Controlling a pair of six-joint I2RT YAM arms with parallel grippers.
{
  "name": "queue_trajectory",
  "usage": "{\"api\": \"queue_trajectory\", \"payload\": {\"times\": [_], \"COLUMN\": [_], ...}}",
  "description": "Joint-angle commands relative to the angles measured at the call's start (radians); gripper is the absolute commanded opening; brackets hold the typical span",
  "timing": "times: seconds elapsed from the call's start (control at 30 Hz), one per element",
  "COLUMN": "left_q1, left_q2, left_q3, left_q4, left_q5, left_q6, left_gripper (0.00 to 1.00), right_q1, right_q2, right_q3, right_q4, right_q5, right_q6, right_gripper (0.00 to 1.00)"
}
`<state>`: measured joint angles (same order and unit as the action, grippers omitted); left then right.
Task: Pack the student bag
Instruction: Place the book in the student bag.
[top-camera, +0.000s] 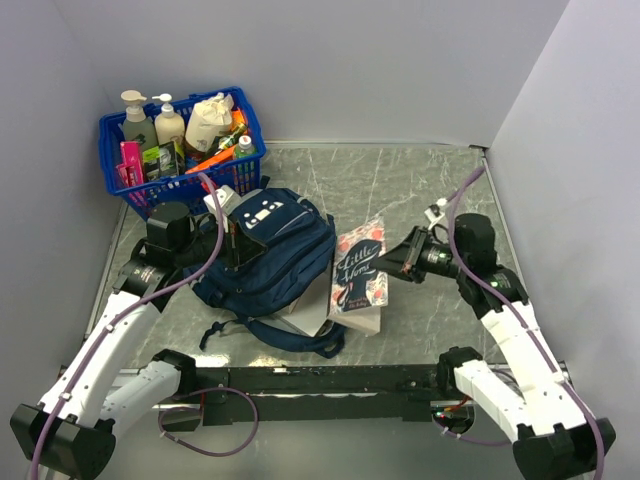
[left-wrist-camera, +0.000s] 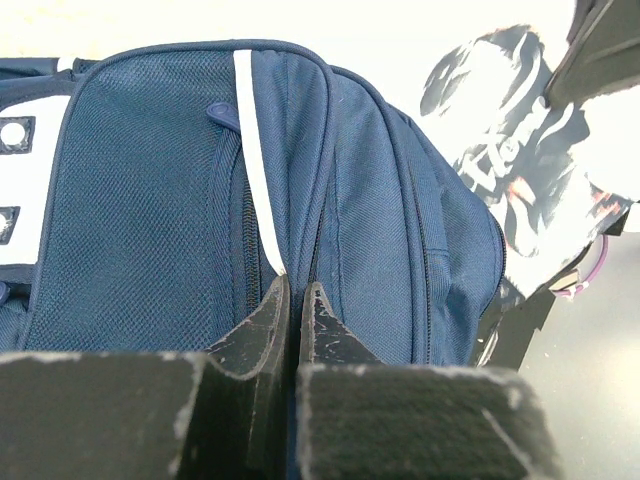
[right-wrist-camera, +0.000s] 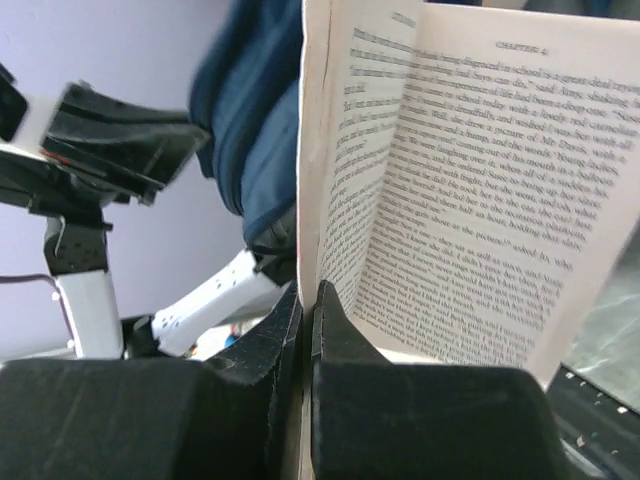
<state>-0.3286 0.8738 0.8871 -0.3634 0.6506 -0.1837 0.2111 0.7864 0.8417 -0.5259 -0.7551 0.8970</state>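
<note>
The student bag (top-camera: 275, 265), navy with a white patch, lies in the middle of the table. My left gripper (top-camera: 240, 243) is over its left middle part. In the left wrist view that gripper (left-wrist-camera: 295, 292) is shut, pinching the fabric (left-wrist-camera: 140, 200) at a zip seam beside a pale stripe. A paperback book (top-camera: 360, 265) with a patterned cover leans at the bag's right side. My right gripper (top-camera: 390, 262) is at its right edge. In the right wrist view the gripper (right-wrist-camera: 308, 292) is shut on the cover and first pages, and the book (right-wrist-camera: 480, 200) hangs open with printed text showing.
A blue plastic basket (top-camera: 112, 150) full of bottles and tubes stands at the back left, just behind the bag. Flat grey books (top-camera: 305, 318) lie in the bag's open mouth at its near right. Walls close in the table on the left, back and right.
</note>
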Motion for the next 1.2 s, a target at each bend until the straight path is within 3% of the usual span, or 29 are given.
{"api": "queue_trajectory", "payload": {"times": [0.0, 0.2, 0.47, 0.7, 0.9, 1.17], "left_q1": [0.005, 0.005, 0.005, 0.005, 0.005, 0.005], "left_q2": [-0.062, -0.068, -0.085, -0.098, -0.101, -0.091], "left_q3": [0.090, 0.096, 0.072, 0.061, 0.053, 0.036], "left_q4": [0.193, 0.188, 0.198, 0.189, 0.187, 0.213], "left_q5": [0.073, 0.075, 0.084, 0.092, 0.095, 0.103], "left_q6": [-0.048, -0.046, -0.059, -0.068, -0.063, -0.072], "left_gripper": [0.01, 0.01, 0.01, 0.01, 0.01, 0.01], "right_q1": [0.080, 0.192, 0.261, 0.316, 0.387, 0.507], "right_q2": [0.030, 0.126, 0.292, 0.448, 0.571, 0.749], "right_q3": [-0.027, -0.003, 0.002, 0.039, 0.063, 0.138], "right_q4": [0.174, 0.265, 0.564, 0.820, 0.857, 0.689], "right_q5": [-0.062, -0.049, -0.032, 0.132, 0.255, 0.244], "right_q6": [0.120, 0.164, 0.276, 0.349, 0.286, 0.189], "right_gripper": [0.00, 0.00, 0.00, 0.00, 0.00, 0.00]}}
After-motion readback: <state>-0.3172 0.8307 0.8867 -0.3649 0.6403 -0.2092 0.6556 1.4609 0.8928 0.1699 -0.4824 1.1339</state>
